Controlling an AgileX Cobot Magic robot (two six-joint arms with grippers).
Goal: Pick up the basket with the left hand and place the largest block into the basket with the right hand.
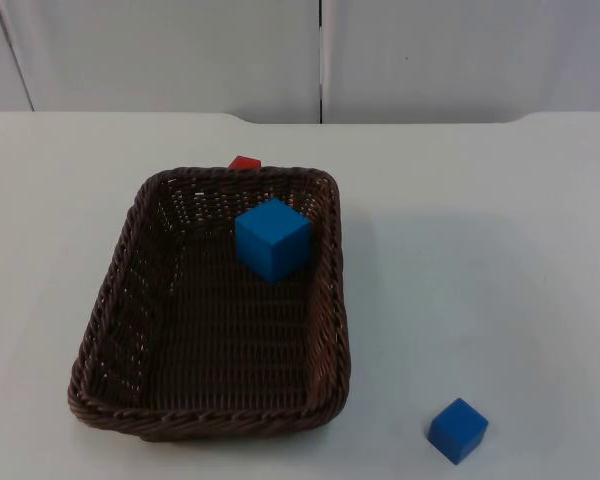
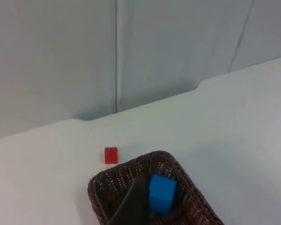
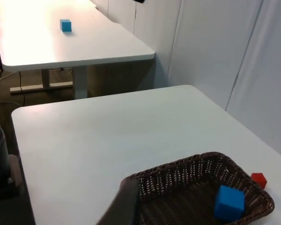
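Note:
A dark brown wicker basket (image 1: 210,425) rests on the white table, left of the middle. The largest block, a blue cube (image 1: 272,238), sits inside it near the far right corner. The left wrist view shows the same basket (image 2: 126,166) and cube (image 2: 161,192) from a distance, and so does the right wrist view, with basket (image 3: 178,166) and cube (image 3: 229,202). My left gripper (image 2: 131,208) and my right gripper (image 3: 124,206) both hang well back from the basket, touching nothing.
A smaller blue cube (image 1: 458,430) lies on the table near the front right. A small red block (image 1: 244,163) sits just behind the basket's far rim. The grey partition wall (image 1: 320,50) closes the far edge. Another table (image 3: 61,42) stands beyond.

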